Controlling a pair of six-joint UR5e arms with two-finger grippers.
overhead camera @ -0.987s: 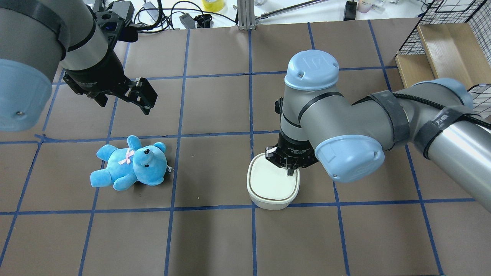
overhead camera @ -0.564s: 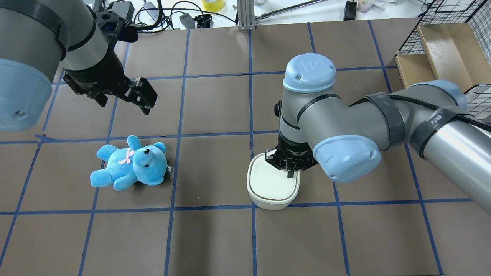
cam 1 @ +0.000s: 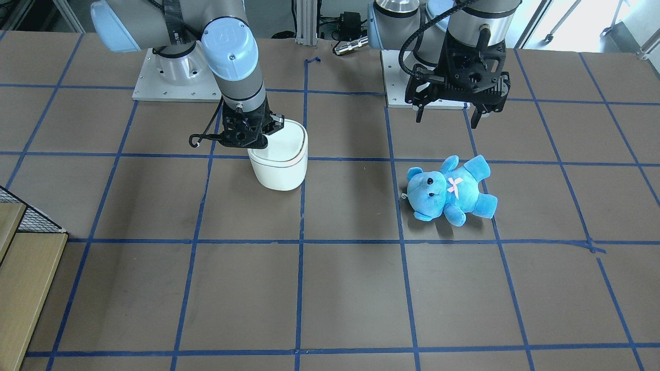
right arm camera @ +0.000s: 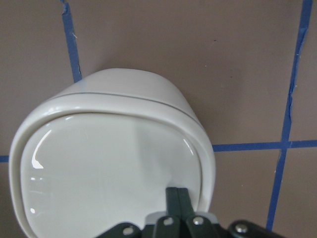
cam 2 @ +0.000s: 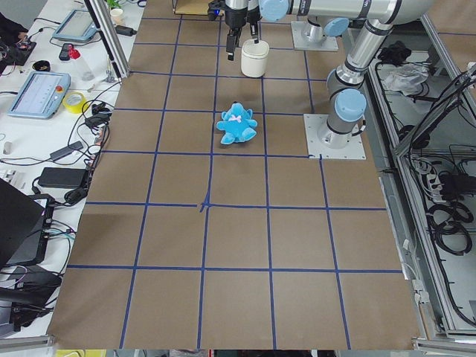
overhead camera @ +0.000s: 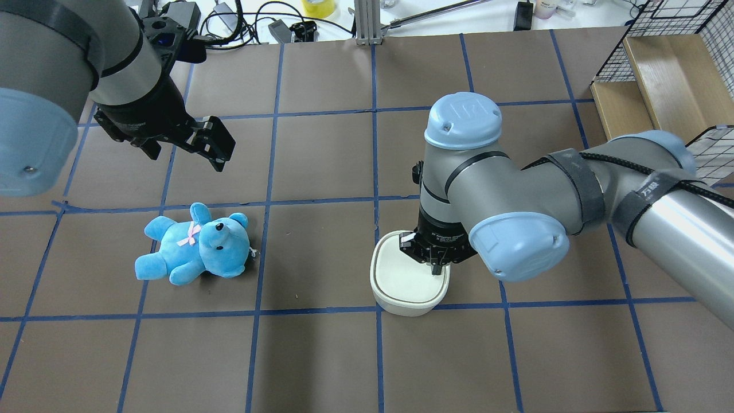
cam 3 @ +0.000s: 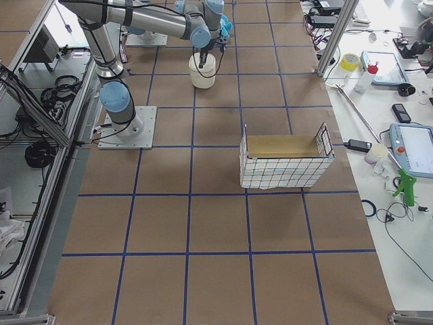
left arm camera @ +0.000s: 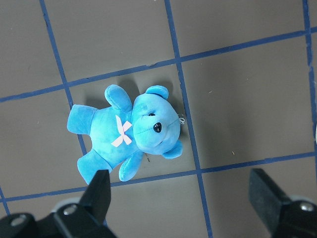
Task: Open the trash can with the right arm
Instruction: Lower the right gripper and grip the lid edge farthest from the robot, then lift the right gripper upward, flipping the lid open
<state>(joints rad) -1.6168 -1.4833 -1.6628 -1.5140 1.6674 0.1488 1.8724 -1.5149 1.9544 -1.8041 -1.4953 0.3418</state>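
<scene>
The white trash can (overhead camera: 401, 281) stands right of the table's middle, its flat lid down; it also shows in the front view (cam 1: 281, 165) and fills the right wrist view (right arm camera: 109, 168). My right gripper (overhead camera: 437, 268) points straight down with its fingers pressed together, the tips on the lid close to its rim, as the right wrist view (right arm camera: 178, 196) shows. It holds nothing. My left gripper (overhead camera: 209, 143) hangs open and empty above the table, beyond the blue teddy (overhead camera: 195, 244). In the left wrist view (left arm camera: 183, 198) its fingers stand wide apart over the teddy (left arm camera: 131, 134).
A wire basket with a wooden bottom (overhead camera: 659, 74) stands at the far right of the table. Cables and small devices (overhead camera: 275, 23) lie along the far edge. Blue tape lines divide the brown table top into squares.
My right gripper has moved a little along the lid toward its near rim and lower. The trash can, the teddy and the left arm have stayed in place.
</scene>
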